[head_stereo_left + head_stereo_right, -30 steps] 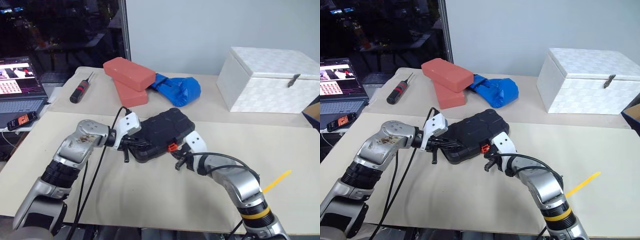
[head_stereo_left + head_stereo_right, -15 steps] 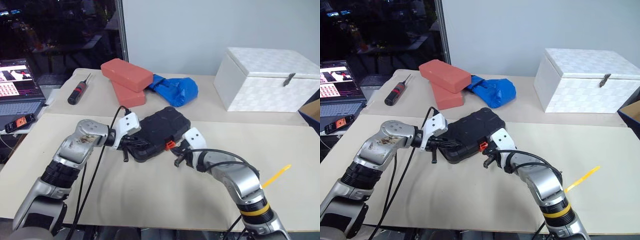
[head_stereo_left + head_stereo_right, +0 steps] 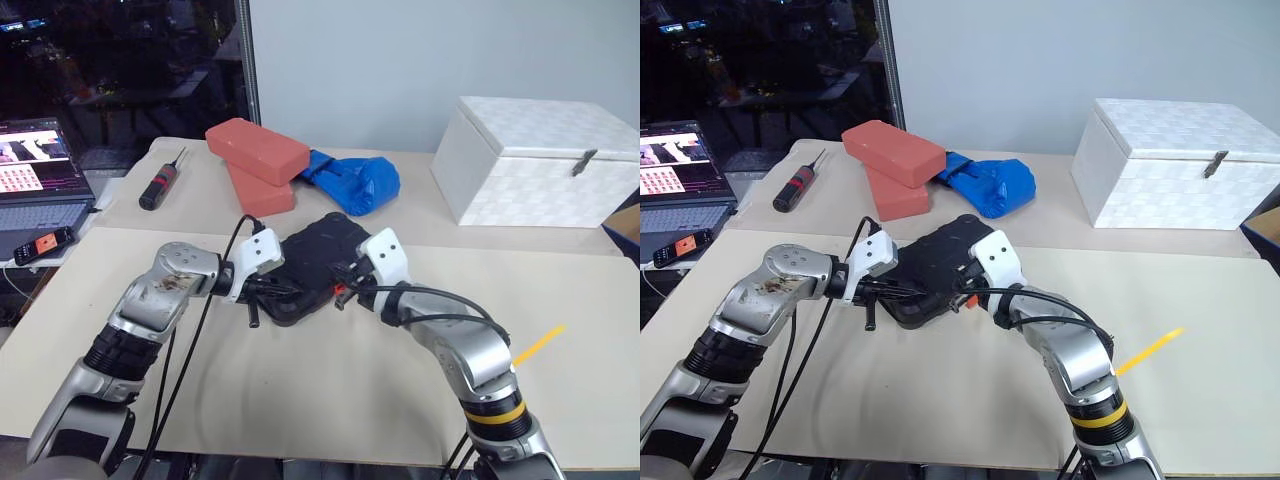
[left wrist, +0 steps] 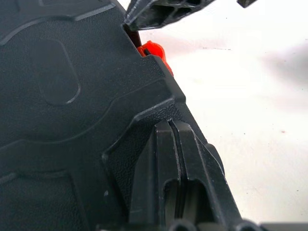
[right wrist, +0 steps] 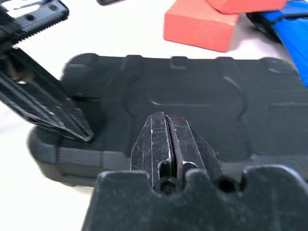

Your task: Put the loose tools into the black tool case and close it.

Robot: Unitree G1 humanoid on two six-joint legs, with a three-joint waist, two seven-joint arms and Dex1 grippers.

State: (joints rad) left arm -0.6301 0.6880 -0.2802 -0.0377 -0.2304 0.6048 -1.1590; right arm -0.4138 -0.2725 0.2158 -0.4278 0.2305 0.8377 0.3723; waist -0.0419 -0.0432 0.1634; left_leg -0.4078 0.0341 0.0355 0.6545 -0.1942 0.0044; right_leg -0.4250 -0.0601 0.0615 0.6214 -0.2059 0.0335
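Note:
The black tool case [image 3: 318, 248] lies closed on the table, its orange latch [image 3: 340, 291] at the front edge. My left gripper [image 3: 290, 290] is shut, its fingertips [image 4: 173, 126] pressed against the case's front left corner. My right gripper [image 3: 348, 272] is shut too and hovers at the lid's front edge just above the latch; its fingertips [image 5: 166, 120] point across the lid. The left gripper's fingers [image 5: 45, 106] appear beside it at the corner. A loose tool is in view at the left.
Two red bricks [image 3: 258, 150] and a blue bag [image 3: 355, 182] lie behind the case. A white box [image 3: 540, 160] stands at the back right. A black tool with a red band [image 3: 163, 180], a laptop [image 3: 40, 180] and a phone [image 3: 38, 245] are at the left. A yellow strip [image 3: 538, 345] lies at the right.
My right gripper has risen from the table in front of the latch to the lid's front edge. The left gripper stayed at the corner.

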